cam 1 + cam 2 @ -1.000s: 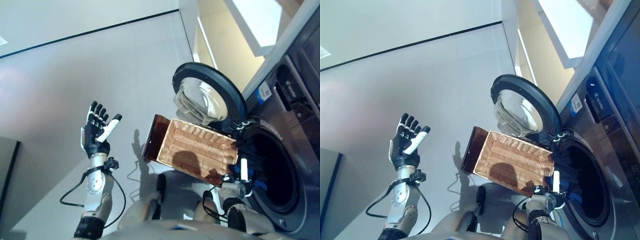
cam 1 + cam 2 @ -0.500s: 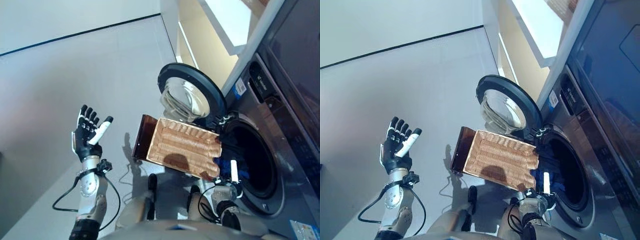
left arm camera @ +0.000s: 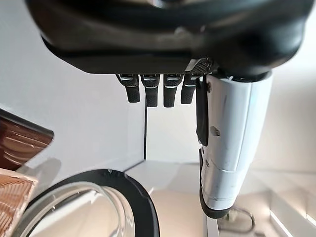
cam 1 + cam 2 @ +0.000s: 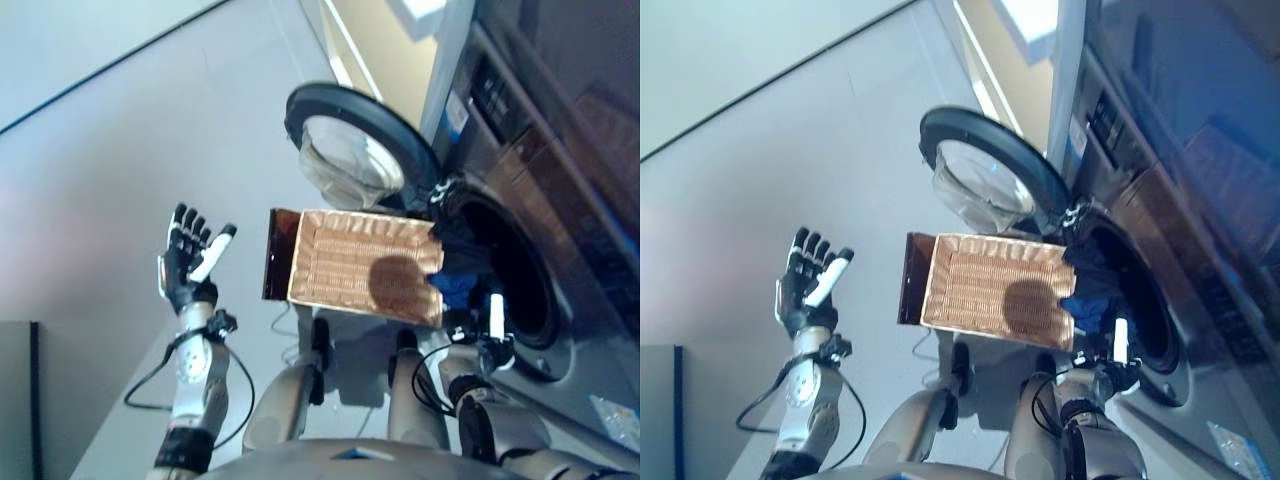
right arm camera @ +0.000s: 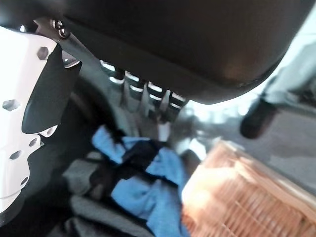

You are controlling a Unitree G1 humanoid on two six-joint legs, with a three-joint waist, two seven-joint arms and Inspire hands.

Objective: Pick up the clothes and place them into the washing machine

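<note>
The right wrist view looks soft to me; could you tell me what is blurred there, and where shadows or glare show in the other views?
Right wrist view: the wicker basket and blue clothes are smeared. Left eye view: a round shadow lies on the basket's floor, and the open door glass catches pale glare. Left wrist view: the left robot hand shows sharp against the bright wall.

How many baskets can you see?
1. The wicker basket stands beside the open washing machine, in front of its door, with blue clothes at its far edge. Nothing suggests another.
</note>
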